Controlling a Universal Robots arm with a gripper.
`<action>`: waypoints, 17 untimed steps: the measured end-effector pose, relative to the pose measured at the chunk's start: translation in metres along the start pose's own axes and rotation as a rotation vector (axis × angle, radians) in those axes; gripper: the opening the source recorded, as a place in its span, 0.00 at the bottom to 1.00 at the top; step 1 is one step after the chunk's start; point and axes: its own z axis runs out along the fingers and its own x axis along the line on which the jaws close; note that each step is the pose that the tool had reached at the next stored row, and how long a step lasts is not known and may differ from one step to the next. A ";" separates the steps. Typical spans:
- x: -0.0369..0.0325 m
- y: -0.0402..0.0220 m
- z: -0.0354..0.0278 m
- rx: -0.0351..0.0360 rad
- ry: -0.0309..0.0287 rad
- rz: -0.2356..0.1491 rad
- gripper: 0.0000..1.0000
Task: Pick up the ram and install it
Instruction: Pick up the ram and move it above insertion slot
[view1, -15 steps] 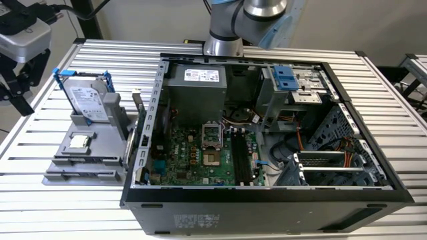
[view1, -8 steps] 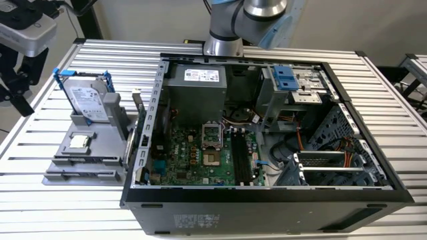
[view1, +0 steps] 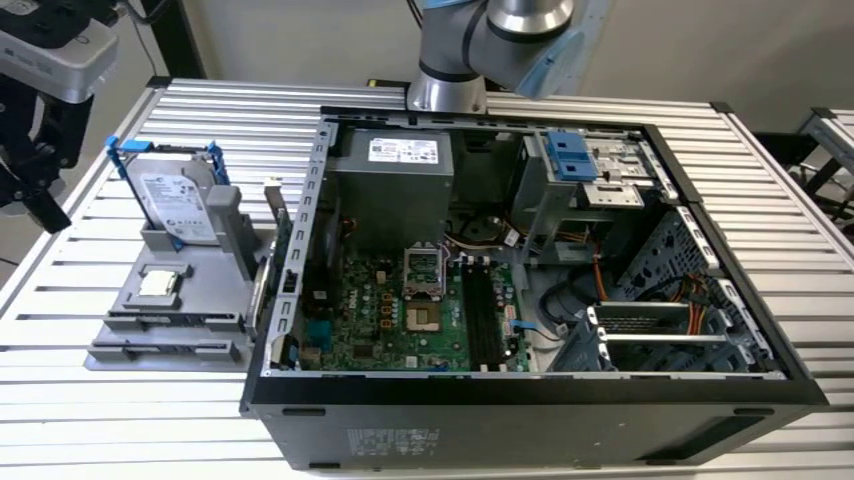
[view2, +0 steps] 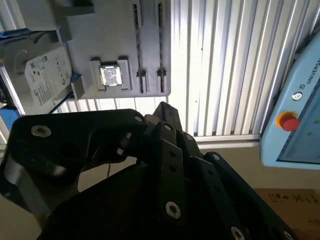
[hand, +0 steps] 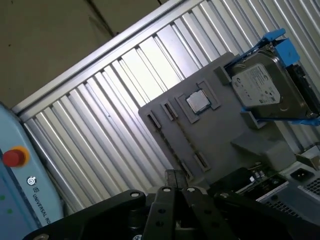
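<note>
The ribbed aluminium tabletop (view1: 774, 180) carried a black sheet-metal computer case (view1: 534, 420) lying open on its side, with a pale printed sticker on its near wall (too fine to read). Behind it rose the arm (view1: 494, 30), smooth grey metal with a pale blue cap. Inside the case sat a boxy grey power supply (view1: 387, 190) with a white label, and below it a green motherboard (view1: 360, 320) crowded with small parts.

Just beside the case, at the exterior view's left, lay a matt grey moulded tray (view1: 160, 340). A silver hard drive (view1: 174, 195) with a white printed label leaned upright in it, held in a blue bracket. In the second wrist view a pale blue pendant (view2: 300, 100) bore lettering and a round red button (view2: 286, 121).

The ram (view1: 477, 312) was the two thin sticks standing in the tray. The tray's two narrow grooves (view2: 147, 50) each held one. A small square silver CPU chip (view1: 158, 283) rested flat in its tray pocket.

In both wrist views the black link bars (hand: 165, 210) converged, and the jaws looked drawn together on nothing.
</note>
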 end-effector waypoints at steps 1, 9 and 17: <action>0.0000 0.0000 0.0000 0.0117 -0.0079 -0.005 0.00; -0.0001 0.0001 0.0008 0.0390 -0.0263 -0.111 0.00; -0.0002 0.0000 0.0014 0.0363 -0.0253 -0.257 0.00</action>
